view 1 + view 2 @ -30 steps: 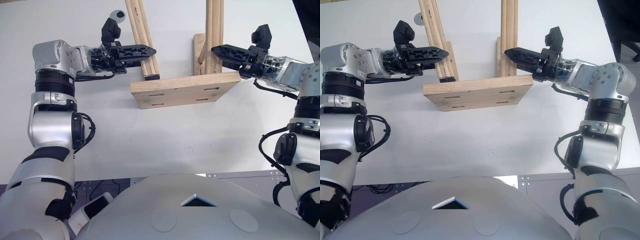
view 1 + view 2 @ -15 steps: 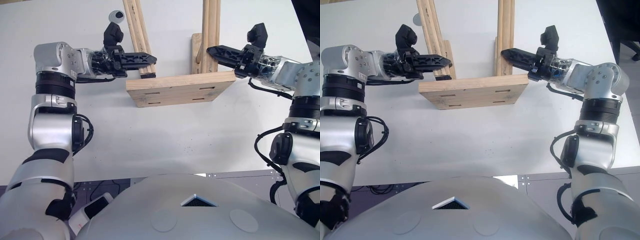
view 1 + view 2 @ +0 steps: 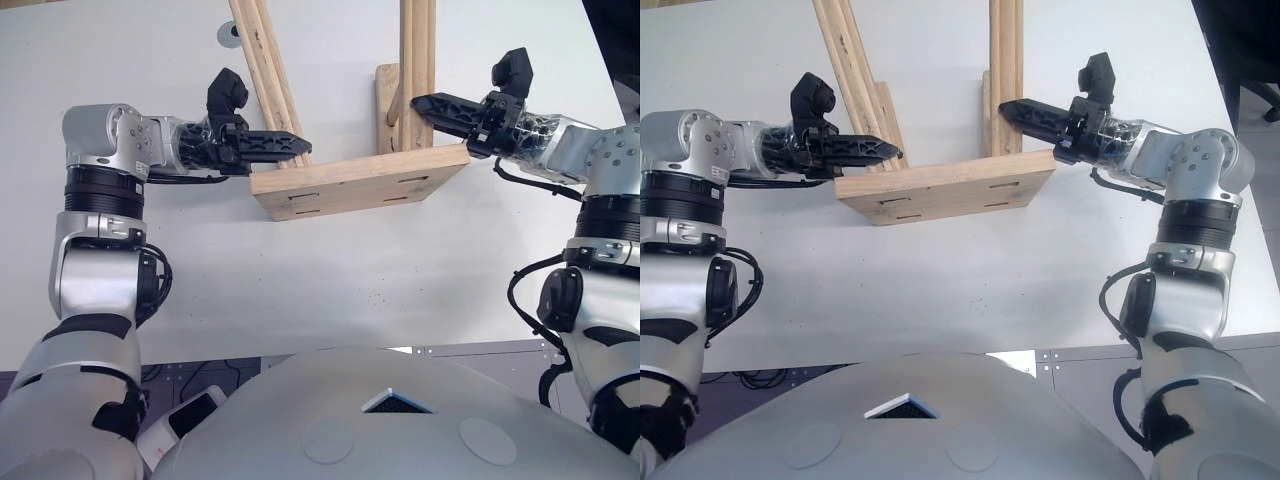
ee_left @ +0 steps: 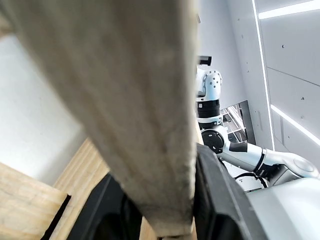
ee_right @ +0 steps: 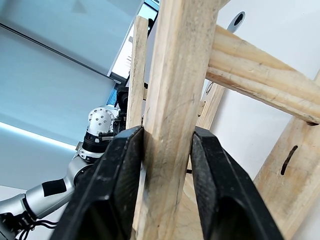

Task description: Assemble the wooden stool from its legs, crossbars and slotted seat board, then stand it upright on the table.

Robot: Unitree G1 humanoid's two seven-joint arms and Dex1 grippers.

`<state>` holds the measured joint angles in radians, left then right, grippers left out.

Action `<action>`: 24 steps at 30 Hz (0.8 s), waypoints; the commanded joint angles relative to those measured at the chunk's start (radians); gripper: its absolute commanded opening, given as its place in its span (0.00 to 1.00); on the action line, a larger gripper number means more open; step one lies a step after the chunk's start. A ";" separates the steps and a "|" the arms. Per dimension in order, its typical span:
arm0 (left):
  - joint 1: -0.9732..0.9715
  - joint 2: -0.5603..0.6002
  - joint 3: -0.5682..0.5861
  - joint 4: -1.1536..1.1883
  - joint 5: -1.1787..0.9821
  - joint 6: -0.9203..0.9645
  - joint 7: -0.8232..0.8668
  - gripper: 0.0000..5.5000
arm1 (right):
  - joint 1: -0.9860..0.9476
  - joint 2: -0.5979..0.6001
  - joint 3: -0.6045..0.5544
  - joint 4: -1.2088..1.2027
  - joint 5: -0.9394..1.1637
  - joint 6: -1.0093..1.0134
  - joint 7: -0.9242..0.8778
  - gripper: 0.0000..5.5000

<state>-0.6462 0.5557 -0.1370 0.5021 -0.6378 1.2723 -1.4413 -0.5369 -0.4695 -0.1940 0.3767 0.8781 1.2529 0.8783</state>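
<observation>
Nearest us, the pale slotted wooden seat board (image 3: 358, 183) tilts above the white table (image 3: 300, 300). Beyond it, the wrist views show us what the head views obscure: the black left gripper (image 3: 302, 149) clamps the left wooden leg (image 4: 125, 100), and the black right gripper (image 3: 417, 101) clamps the right wooden leg (image 5: 172, 115).

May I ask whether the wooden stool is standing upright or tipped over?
Tipped: its slotted wooden seat board faces the robot, wooden legs pointing away.

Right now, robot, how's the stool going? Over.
Left gripper shut on left leg. Right gripper shut on right leg. Stool on its side, not upright yet.
</observation>
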 commanded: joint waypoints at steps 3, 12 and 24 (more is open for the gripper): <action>0.027 0.040 -0.032 -0.029 0.001 0.000 0.005 0.20 | 0.036 -0.005 -0.014 -0.004 -0.053 -0.027 -0.061 0.24; -0.077 0.060 0.026 0.073 -0.026 -0.010 -0.022 0.45 | 0.050 -0.041 -0.062 -0.054 -0.017 0.022 -0.045 0.53; 0.025 0.207 0.015 0.131 0.064 -0.184 -0.100 0.83 | 0.204 -0.172 -0.118 -0.129 -0.066 -0.054 0.024 0.94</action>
<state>-0.6662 0.7080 -0.1301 0.6329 -0.6260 1.1734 -1.5471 -0.4265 -0.5725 -0.3378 0.3129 0.8620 1.2660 0.8573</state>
